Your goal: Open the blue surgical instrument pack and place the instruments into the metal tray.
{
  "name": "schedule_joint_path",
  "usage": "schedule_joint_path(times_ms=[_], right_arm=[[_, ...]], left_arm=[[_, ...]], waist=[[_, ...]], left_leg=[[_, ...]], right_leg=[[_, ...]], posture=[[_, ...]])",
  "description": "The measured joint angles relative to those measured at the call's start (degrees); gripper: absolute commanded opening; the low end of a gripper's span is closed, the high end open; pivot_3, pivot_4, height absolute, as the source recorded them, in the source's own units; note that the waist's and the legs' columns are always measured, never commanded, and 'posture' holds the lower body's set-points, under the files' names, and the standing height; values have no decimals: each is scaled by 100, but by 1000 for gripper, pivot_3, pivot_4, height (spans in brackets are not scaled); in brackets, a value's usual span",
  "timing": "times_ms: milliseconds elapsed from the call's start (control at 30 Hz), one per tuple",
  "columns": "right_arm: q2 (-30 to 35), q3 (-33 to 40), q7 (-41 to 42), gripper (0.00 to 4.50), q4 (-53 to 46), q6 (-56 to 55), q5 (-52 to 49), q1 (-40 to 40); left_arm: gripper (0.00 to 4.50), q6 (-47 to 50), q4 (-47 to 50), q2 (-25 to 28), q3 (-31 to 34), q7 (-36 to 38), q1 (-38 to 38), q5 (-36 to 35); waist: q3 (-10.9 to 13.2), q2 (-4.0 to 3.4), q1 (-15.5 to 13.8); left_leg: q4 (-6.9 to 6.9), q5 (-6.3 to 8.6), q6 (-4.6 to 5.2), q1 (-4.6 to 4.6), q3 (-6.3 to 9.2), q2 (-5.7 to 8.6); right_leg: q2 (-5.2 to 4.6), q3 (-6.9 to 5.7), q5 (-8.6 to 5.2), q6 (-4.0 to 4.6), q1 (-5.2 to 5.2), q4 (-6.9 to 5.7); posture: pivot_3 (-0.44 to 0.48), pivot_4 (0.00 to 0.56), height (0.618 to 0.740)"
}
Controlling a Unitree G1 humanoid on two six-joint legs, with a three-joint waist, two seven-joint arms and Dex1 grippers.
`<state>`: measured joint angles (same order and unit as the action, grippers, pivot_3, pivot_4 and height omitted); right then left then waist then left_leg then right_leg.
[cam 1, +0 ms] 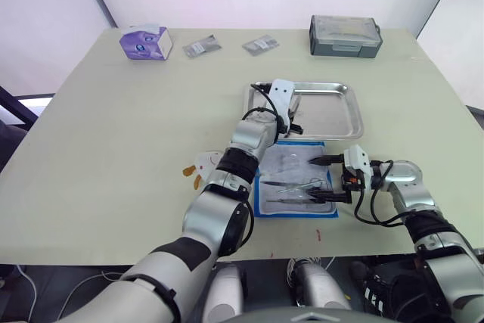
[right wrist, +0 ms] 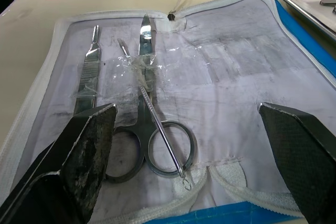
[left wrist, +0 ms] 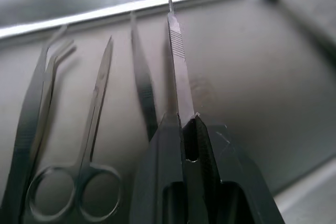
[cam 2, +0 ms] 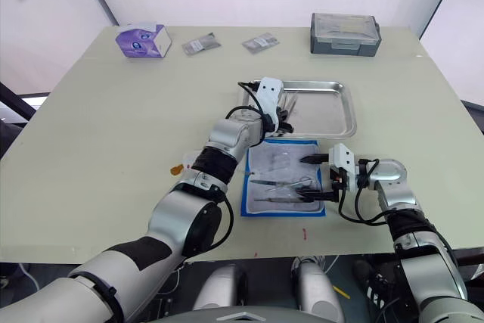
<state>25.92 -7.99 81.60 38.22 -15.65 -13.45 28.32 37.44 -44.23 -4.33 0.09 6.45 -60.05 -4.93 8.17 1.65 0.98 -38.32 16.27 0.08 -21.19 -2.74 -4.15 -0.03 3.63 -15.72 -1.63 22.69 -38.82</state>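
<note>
The blue surgical instrument pack (cam 1: 287, 164) lies unzipped and flat near the table's front edge, white lining up. On the lining rest scissors (right wrist: 143, 77), a flat handle (right wrist: 89, 72) and a thin probe (right wrist: 160, 129). My right gripper (cam 1: 324, 179) hovers open at the pack's right side with nothing between its fingers. Just behind the pack is the metal tray (cam 1: 336, 115). My left gripper (left wrist: 185, 121) is low over the tray's left part, shut on a slim scalpel handle (left wrist: 177, 56). Scissors (left wrist: 94, 119), bent forceps (left wrist: 31, 114) and tweezers (left wrist: 143, 77) lie in the tray.
A purple tissue box (cam 1: 145, 41), two grey sachets (cam 1: 202, 46) (cam 1: 260, 45) and a grey lidded box (cam 1: 345, 35) line the table's far edge. A small white and orange item (cam 1: 198, 166) lies left of the pack. The table's left half is mostly bare.
</note>
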Motion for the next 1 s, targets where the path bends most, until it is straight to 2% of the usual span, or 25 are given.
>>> schedule_joint_path(times_ms=[267,333,367,400,767,933,1000], right_arm=[[0,0,-4,4500,0,0,0,-2],[0,0,-3,4500,0,0,0,-1],[0,0,-3,4500,0,-1,0,-1],[-1,0,-3,4500,0,-2,0,2],[-8,0,-34,4500,11,-12,0,9],[-23,0,-57,4500,11,-34,0,4],[-41,-2,-69,4500,9,-60,0,1]], left_arm=[[61,270,-102,-4,163,83,-133,-111],[888,325,-102,3,176,86,-158,-137],[966,344,-109,4,178,76,-160,-136],[1458,364,-143,5,179,69,-158,-135],[1458,635,43,29,161,89,-161,-135],[1458,1031,875,102,123,402,-151,-218],[1458,1184,1443,289,-37,711,-30,-313]], waist=[[0,0,0],[0,0,0],[0,0,1],[0,0,1],[1,0,6],[1,0,19],[1,0,32]], left_leg=[[0,-2,-3,0,0,0],[0,-1,-3,0,1,0],[0,-2,-4,0,0,1],[0,-2,-4,0,1,1],[0,-3,-6,0,1,0],[2,-15,-27,1,0,0],[4,-16,-29,2,0,0]], right_leg=[[0,-1,0,0,0,0],[0,-1,0,0,0,0],[0,-1,0,0,0,0],[0,-1,0,-1,0,0],[0,-1,0,-1,0,0],[0,0,0,-1,0,0],[0,0,0,0,0,0]], posture=[[0,150,731],[0,150,731],[0,150,731],[0,150,731],[0,150,731],[0,150,731],[0,150,731]])
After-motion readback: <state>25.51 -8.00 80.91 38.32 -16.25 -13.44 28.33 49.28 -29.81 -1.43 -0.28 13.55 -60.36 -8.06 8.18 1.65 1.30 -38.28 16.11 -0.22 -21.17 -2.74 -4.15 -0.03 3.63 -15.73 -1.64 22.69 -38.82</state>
